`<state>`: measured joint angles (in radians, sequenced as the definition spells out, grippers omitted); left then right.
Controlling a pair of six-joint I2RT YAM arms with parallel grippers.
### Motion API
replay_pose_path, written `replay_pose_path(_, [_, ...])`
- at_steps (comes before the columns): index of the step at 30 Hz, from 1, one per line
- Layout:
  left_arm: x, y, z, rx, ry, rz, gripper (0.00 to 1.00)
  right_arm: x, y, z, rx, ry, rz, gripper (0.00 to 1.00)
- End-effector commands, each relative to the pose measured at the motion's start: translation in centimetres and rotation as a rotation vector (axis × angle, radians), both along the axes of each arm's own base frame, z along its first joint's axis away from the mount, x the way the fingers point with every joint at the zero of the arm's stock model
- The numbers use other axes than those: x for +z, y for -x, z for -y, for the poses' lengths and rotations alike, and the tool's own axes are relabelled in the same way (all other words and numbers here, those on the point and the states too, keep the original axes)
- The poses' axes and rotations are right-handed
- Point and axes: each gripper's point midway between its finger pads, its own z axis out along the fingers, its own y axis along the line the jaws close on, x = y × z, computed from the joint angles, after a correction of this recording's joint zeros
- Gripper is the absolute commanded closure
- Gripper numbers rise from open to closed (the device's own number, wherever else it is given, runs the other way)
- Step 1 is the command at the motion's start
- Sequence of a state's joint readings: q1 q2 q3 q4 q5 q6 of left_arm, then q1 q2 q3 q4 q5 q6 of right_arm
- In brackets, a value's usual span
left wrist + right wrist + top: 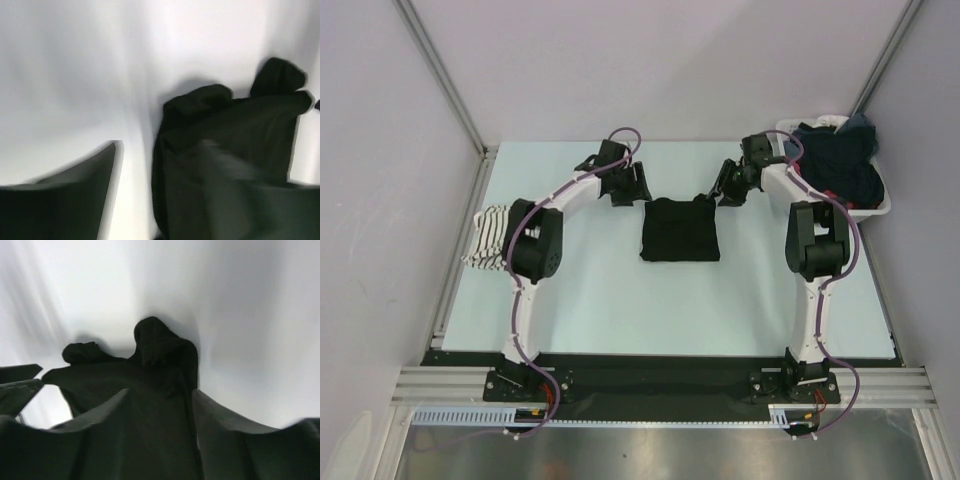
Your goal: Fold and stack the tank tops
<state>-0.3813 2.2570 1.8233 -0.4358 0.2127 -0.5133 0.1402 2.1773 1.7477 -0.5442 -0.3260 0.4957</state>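
Note:
The plain black tank top [680, 230] lies folded into a rough square in the middle of the table. My left gripper [626, 186] hovers just off its far left corner, jaws open; in the left wrist view [160, 150] one finger is over bare table and the other over the black fabric [225, 125]. My right gripper [731, 186] is at the far right corner, jaws open, with the black top's strap end [160, 347] lying between and beyond the fingers [235, 435]. The striped tank top [485, 235] lies at the table's left edge, partly behind the left arm.
A white basket [880, 205] with dark clothes stands at the back right corner. Grey walls close in the table on the left, back and right.

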Motion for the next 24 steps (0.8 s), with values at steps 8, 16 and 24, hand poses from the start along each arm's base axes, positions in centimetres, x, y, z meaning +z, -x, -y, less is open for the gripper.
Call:
replay_pose_path(8, [8.6,0.2,-2.2,0.027,0.009,0.252,0.07,5.9,0.0,1.7,-0.032,0.058,0.224,0.45])
replay_pose_path(16, [8.9,1.4,1.4,-0.138,0.081,0.283,0.53,3.4,0.4,0.5,0.059,0.031,0.191,0.73])
replay_pose_path(24, [6.7,2.8,6.4,-0.260,0.298,0.172,0.95,2.5,0.4,-3.9,0.169,-0.224,0.185,1.00])
